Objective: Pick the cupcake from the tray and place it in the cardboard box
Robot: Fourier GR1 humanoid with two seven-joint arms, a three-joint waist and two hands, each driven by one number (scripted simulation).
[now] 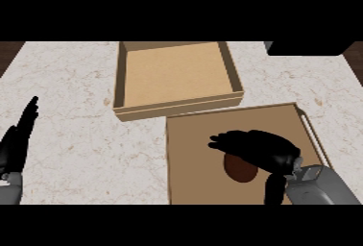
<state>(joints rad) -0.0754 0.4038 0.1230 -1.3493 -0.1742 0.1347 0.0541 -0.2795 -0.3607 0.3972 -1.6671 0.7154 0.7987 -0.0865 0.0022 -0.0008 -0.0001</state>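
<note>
**Cupcake under the right robot hand, box just beyond**

Cupcake [239, 169] sits on the brown tray [193, 158] at the near right of the counter [71, 125], and only a dark brown oval of it shows, peeking out from the left and near side of the right robot hand [259, 149]. That hand is directly over it, fingers nearly straight and pointing left, draped across the top of the cupcake. From where I stand I would say the fingers are still open, not yet closed round it.

The cardboard box [177, 106] lies farther away and a little to the left, its near wall touching or just overlapping the tray's far edge. So the carry, as I judge it, runs away from the robot and slightly left, over that low wall.

The left robot hand [18, 139] is well apart at the left edge, fingers straight and pointing away, resting. The right hand is plainly the nearer one.
</note>
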